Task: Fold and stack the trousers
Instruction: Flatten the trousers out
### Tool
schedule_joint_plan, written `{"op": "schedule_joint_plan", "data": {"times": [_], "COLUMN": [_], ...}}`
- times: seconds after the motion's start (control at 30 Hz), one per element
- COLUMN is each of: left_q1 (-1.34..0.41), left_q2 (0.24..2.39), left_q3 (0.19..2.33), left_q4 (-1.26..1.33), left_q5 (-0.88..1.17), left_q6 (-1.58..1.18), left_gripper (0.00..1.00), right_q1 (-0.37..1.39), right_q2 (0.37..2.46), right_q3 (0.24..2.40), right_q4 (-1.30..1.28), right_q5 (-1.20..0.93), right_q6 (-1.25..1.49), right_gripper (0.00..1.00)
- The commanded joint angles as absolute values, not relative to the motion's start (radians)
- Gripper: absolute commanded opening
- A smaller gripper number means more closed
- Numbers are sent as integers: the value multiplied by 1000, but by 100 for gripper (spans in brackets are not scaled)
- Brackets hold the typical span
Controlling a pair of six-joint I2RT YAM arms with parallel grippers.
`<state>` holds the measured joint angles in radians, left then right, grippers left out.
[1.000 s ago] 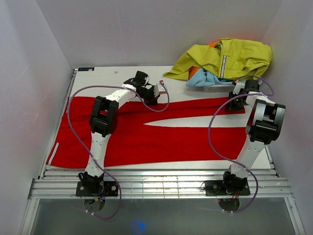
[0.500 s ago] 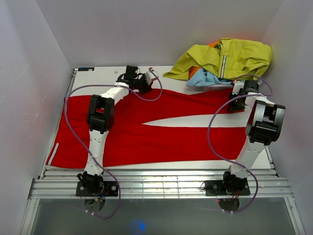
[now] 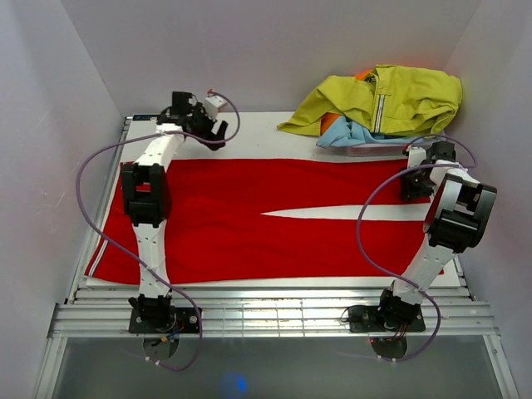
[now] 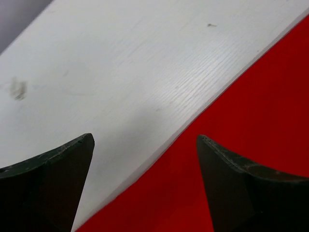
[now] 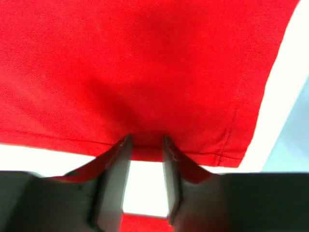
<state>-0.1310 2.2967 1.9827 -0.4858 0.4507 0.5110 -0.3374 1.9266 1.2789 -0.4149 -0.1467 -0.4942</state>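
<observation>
The bright red trousers lie spread flat across the table, legs pointing right, with a thin white stripe at the near left edge. My left gripper hovers at the back left, just past the trousers' far edge. In the left wrist view it stands wide open and empty over the white table and the red edge. My right gripper is at the cuff end of the far leg. In the right wrist view its jaws stand apart, with the red hem lying at the fingertips.
A yellow-green zip jacket is heaped at the back right over a light blue garment. White walls close in on the left, back and right. Bare white table shows behind the trousers.
My left gripper let go of the trousers' far edge, opened wide and swung back-left. The far leg now lies flatter and its cuff further right. My right gripper opened at the cuff.
</observation>
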Motion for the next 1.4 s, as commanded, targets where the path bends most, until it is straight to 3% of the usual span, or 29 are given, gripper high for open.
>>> {"op": "schedule_joint_plan", "data": {"times": [0.0,0.03,0.07,0.17,0.23,0.37,0.57,1.07,1.23,1.33,1.37], "left_q1": [1,55,114,199,230,270,279,314,344,354,354], "left_q2": [2146,2148,2155,2178,2189,2235,2261,2169,2109,2124,2134], "left_q3": [2107,2120,2135,2154,2137,2109,2021,1749,1795,1905,1966], "left_q4": [-804,-843,-920,-965,-966,-957,-943,-1097,-1101,-1054,-1039], "left_q5": [564,574,590,581,594,609,598,568,650,699,710], "left_q6": [572,604,677,750,781,772,758,974,1006,954,950], "left_gripper": [98,98,98,97,95,85,71,53,59,71,73], "right_q1": [-350,-350,-351,-350,-345,-299,-227,-219,-225,-235,-236], "right_q2": [1904,1896,1890,1902,1946,2072,2103,1875,1786,1795,1824], "right_q3": [1354,1385,1419,1592,1720,1856,1705,1250,1324,1472,1552], "right_q4": [-693,-734,-770,-879,-914,-943,-829,-833,-870,-861,-851], "right_q5": [-227,-289,-310,-367,-396,-391,-308,-172,-236,-270,-270], "right_q6": [-673,-748,-790,-857,-859,-804,-759,-1004,-1055,-1058,-1060], "right_gripper": [48,59,79,96,93,65,42,23,26,42,53]}}
